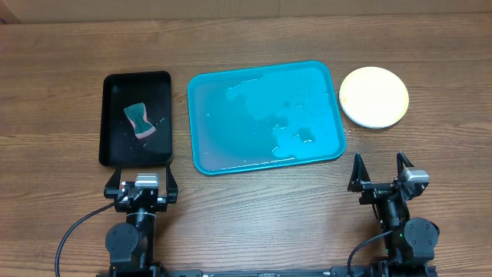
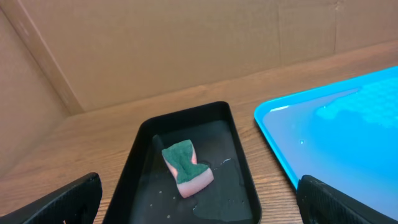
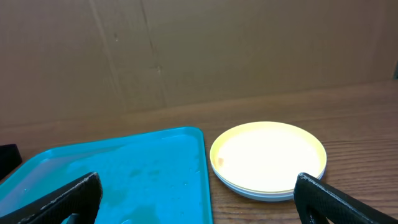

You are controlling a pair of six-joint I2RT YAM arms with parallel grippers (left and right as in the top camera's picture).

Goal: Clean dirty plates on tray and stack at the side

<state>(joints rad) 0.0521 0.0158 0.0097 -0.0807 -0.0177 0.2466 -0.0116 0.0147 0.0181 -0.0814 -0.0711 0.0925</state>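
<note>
The turquoise tray (image 1: 206, 115) lies mid-table, wet and with no plates on it; it also shows in the left wrist view (image 2: 273, 134) and the right wrist view (image 3: 124, 168). The plates (image 1: 374, 96) sit stacked on the wood right of the tray, yellow-green on top; the stack shows in the right wrist view (image 3: 268, 158) with a paler rim beneath. My left gripper (image 1: 142, 185) is open and empty near the front edge, below the black tray. My right gripper (image 1: 380, 171) is open and empty, in front of the plate stack.
A black tray (image 1: 115, 92) stands left of the turquoise tray, wet, with a green-and-pink sponge (image 1: 138, 121) in it; the sponge also shows in the left wrist view (image 2: 185, 168). Cardboard walls stand behind the table.
</note>
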